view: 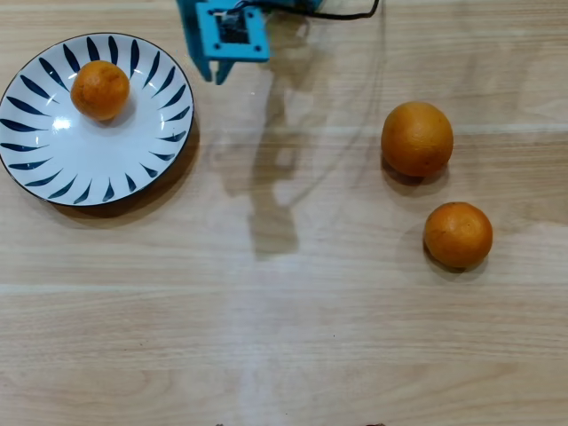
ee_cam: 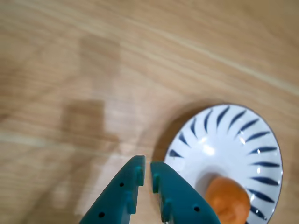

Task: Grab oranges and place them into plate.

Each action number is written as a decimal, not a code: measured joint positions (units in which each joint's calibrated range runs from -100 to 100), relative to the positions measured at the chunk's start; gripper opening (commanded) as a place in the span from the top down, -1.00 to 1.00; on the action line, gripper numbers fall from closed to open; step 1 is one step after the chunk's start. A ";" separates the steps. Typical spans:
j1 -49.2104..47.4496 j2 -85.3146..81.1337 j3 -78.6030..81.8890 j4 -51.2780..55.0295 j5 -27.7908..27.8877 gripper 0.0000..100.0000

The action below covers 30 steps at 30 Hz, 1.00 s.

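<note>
One orange [view: 100, 90] sits in the plate [view: 80, 164], up near its far rim in the overhead view. The big orange [view: 417, 138] and another small one [view: 458, 234] lie well apart from it on the pale wood surface [view: 284, 337]. The teal tool [ee_cam: 145, 175] is empty, fingers nearly pressed together, just beside the plate.

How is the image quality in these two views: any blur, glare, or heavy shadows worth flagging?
Overhead view: sharp; small glare spots on the plate, soft shadows beneath the two oranges on the table, and a faint arm shadow across the wood. Wrist view: soft overall, the wood grain smeared; a glare patch on the plate, and the gripper is blurred at close range.
</note>
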 measured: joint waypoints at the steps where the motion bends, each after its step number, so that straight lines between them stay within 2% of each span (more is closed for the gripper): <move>1: -2.53 -1.18 0.00 0.86 0.00 0.95; 12: -26.26 -7.45 -0.09 9.73 -0.47 0.95; 21: -44.07 4.32 -0.09 11.46 -13.62 0.96; 26: -49.89 12.70 -0.09 6.55 -19.30 0.95; 30: -52.43 17.10 -0.89 0.52 -21.07 0.90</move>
